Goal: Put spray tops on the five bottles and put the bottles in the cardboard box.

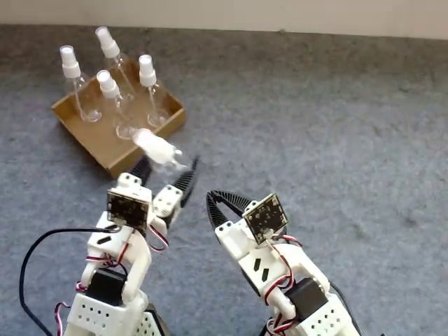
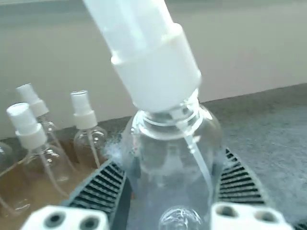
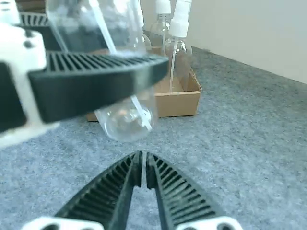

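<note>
A clear bottle (image 1: 157, 148) with a white spray top (image 2: 144, 57) hangs tilted over the near corner of the cardboard box (image 1: 94, 136). My left gripper (image 1: 164, 168) is shut on the bottle's body (image 2: 168, 158), with a ribbed finger (image 2: 100, 187) on either side. Several capped bottles (image 1: 112, 87) stand upright inside the box. My right gripper (image 1: 211, 203) is shut with nothing in it. It sits low over the carpet, just right of the left gripper. In the right wrist view, its tips (image 3: 143, 160) lie just below the held bottle (image 3: 124, 120).
Grey carpet covers the table, with open floor to the right of the box and of both arms. A pale wall runs along the far edge. Past the left gripper's finger (image 3: 96, 81), the right wrist view shows the box (image 3: 177, 103).
</note>
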Action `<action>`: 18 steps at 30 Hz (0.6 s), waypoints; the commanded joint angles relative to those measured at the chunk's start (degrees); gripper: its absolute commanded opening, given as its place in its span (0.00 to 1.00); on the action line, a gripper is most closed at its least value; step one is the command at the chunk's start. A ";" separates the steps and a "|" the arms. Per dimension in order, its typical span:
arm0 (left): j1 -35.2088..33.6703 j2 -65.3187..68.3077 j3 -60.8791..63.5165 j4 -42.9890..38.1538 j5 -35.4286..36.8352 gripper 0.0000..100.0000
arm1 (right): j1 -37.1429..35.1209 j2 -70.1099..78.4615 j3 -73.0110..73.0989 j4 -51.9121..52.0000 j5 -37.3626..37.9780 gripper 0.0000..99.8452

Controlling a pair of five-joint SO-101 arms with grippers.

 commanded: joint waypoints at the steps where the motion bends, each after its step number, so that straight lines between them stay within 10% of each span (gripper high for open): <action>1: -6.64 -1.10 1.01 -0.09 0.18 0.08 | 0.84 -0.66 5.58 0.04 0.79 0.02; 18: -24.04 0.40 -12.00 -0.35 -1.67 0.08 | 0.84 -0.40 5.67 0.04 0.79 0.02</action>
